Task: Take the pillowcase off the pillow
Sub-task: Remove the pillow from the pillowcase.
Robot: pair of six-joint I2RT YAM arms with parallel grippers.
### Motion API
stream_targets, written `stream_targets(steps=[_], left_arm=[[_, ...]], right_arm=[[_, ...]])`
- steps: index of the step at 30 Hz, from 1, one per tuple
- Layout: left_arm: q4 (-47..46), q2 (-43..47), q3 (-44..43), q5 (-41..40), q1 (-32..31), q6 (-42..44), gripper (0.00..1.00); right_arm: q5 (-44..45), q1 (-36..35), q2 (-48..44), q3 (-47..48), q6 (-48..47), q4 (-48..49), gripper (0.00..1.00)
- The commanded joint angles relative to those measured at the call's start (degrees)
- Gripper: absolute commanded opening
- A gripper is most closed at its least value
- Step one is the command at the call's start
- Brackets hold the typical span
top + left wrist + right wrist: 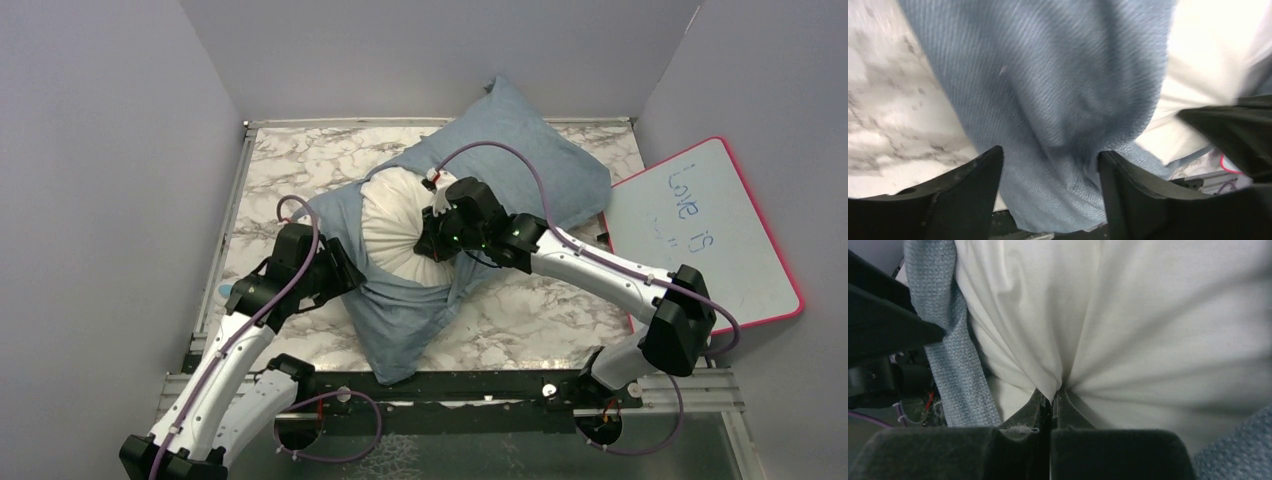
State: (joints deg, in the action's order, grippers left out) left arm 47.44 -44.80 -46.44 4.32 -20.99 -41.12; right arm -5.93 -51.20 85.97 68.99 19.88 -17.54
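The pillowcase lies diagonally on the marble tabletop, with one corner near the arm bases. The left end effector is at its near-left edge, jaws wide, with a blue fold loose between them, so no real hold there. Further in, the pillow bulges out of the opening. The right end effector is pinched tight on its white fabric, I'd guess to drag it out. The far end is covered in blue.

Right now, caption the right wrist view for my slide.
Right tool shut on a pinch of white pillow, blue pillowcase alongside.
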Motion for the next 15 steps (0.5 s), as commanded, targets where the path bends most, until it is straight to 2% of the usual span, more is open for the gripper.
stream_targets(steps=[1, 5, 9, 12, 15], left_arm=[[-4.84, -4.86, -9.02, -2.22, 0.35, 5.27, 0.78], [-5.04, -11.19, -14.1, -4.6, 0.34, 10.39, 0.85], [-5.16, -16.34, -15.76, -7.63, 0.34, 14.17, 0.86], [-4.05, -20.46, -17.28, -11.15, 0.39, 16.14, 0.74], [-1.83, -21.66, -18.97, -18.3, 0.42, 16.56, 0.69]], right_arm=[[-3.65, -0.22, -2.13, -5.19, 0.82, 1.38, 0.01], [-3.81, -0.23, -1.92, -5.44, 2.39, -0.67, 0.01], [-3.74, -0.27, -1.88, -5.76, 2.45, -0.62, 0.01], [-3.72, -0.23, -1.7, -5.45, 2.45, -1.41, 0.01], [0.52, -0.23, -2.03, -5.67, 3.42, -2.69, 0.01]])
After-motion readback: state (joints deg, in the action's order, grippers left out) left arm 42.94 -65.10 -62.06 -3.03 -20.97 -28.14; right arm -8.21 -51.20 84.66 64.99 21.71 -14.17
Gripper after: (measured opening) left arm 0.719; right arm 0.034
